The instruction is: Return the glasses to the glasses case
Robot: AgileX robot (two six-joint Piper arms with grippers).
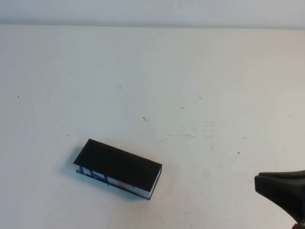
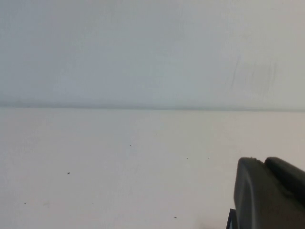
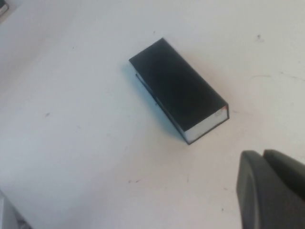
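Note:
The glasses case (image 1: 118, 168) lies shut on the white table at the front left, a black box with a blue, white and orange strip along its near side. It also shows in the right wrist view (image 3: 177, 88). The glasses are not in view. My right gripper (image 1: 259, 183) hangs at the front right, well apart from the case, with its fingers pressed together and nothing in them; it also shows in the right wrist view (image 3: 262, 155). My left gripper (image 2: 262, 162) shows only in the left wrist view, shut and empty, over bare table.
The white table (image 1: 190, 86) stretches to a pale wall at the back. A small dark object (image 3: 2, 7) sits at the corner of the right wrist view.

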